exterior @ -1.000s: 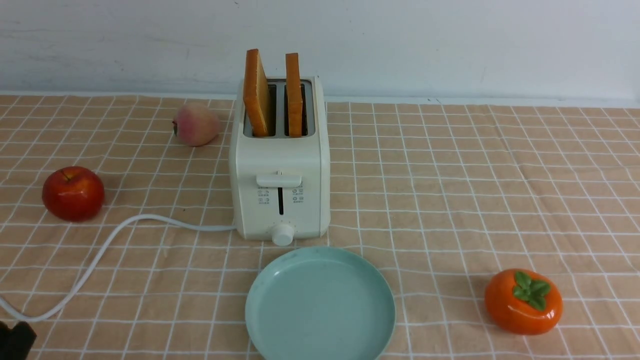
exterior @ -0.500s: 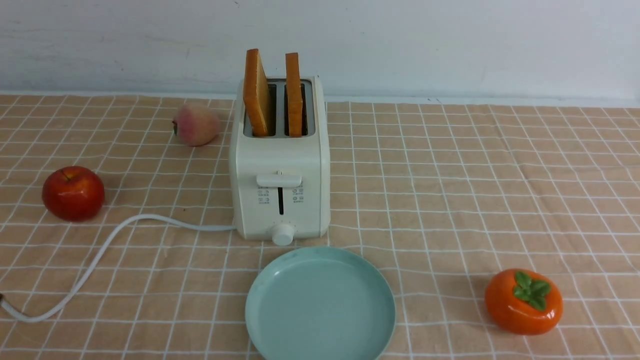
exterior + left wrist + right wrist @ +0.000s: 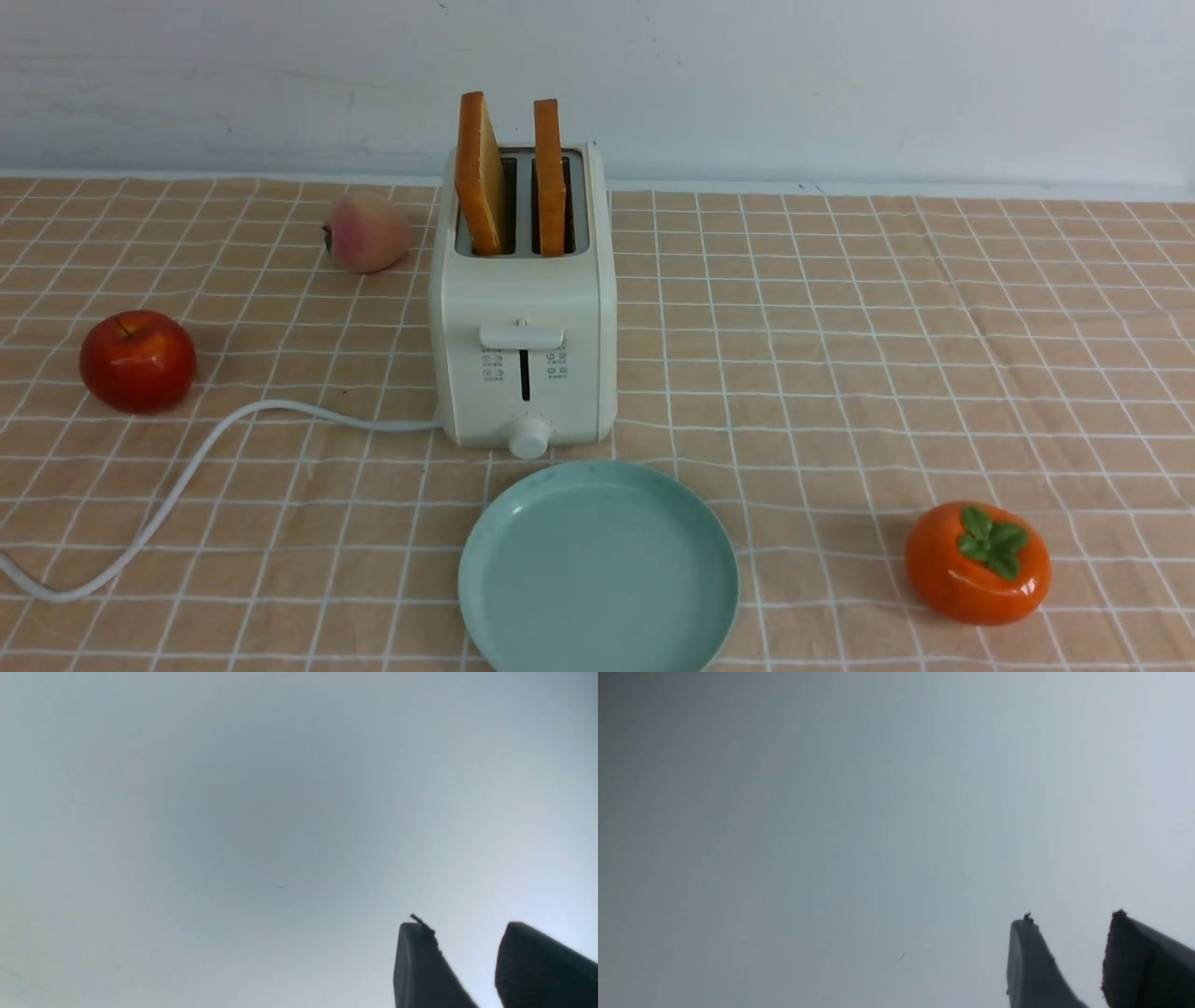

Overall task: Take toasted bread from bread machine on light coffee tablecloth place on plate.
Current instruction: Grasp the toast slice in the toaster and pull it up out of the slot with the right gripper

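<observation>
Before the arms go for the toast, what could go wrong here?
The left slice stands tilted in the bread machine, so a straight-up pull may drag on it and rock it. The white cord trails across the tablecloth on the robot's left; a low reach could snag it. The plate sits close in front of the machine, so a lowered slice might clip the knob.

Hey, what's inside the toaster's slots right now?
Two pieces of toast: the left slice and the right slice, one per slot of the bread machine, tops sticking out. Their lower parts are hidden inside the slots.
</observation>
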Robot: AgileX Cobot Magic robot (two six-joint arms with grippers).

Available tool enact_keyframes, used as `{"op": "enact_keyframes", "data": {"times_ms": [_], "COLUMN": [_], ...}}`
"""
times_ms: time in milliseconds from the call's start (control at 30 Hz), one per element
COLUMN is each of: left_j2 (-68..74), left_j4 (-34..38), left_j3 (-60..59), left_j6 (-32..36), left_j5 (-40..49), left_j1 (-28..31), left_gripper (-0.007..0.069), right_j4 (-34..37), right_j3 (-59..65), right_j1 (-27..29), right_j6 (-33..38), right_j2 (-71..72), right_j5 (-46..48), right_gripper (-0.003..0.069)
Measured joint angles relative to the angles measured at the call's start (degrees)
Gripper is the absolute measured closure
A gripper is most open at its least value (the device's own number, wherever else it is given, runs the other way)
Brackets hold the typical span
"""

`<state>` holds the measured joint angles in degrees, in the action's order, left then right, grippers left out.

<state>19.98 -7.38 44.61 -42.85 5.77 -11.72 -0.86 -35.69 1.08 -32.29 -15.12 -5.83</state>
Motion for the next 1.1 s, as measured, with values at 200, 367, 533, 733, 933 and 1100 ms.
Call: {"op": "enact_keyframes", "data": {"times_ms": [200,367,533,733,933,1100], "left_j2": [16.70,28.19,34.46,39.69,43.66,44.10], "left_j4": [-5.44,-6.46,-4.15,3.67,7.38,7.38], "left_j3": [16.94,18.04,18.04,18.04,18.04,18.08], "left_j6": [1.38,0.50,0.46,0.83,5.11,5.91], "left_j5": [27.16,40.48,42.73,50.87,57.77,58.46], "left_j1": [0.00,0.00,0.00,0.00,0.00,0.00], "left_gripper": [0.0386,0.0386,0.0386,0.0386,0.0386,0.0386], "right_j4": [-6.05,-6.39,0.86,30.62,45.98,32.78], "right_j3": [-23.08,-29.17,-29.40,-30.64,-42.73,-62.18], "right_j1": [0.00,0.00,0.00,-0.55,-9.62,-21.41], "right_j6": [1.87,3.23,5.05,31.23,51.37,44.35], "right_j2": [-17.48,-31.28,-40.70,-53.75,-69.46,-83.16], "right_j5": [30.08,49.57,49.35,50.41,55.97,58.56], "right_gripper": [0.0419,0.0419,0.0419,0.0419,0.0386,0.0292]}}
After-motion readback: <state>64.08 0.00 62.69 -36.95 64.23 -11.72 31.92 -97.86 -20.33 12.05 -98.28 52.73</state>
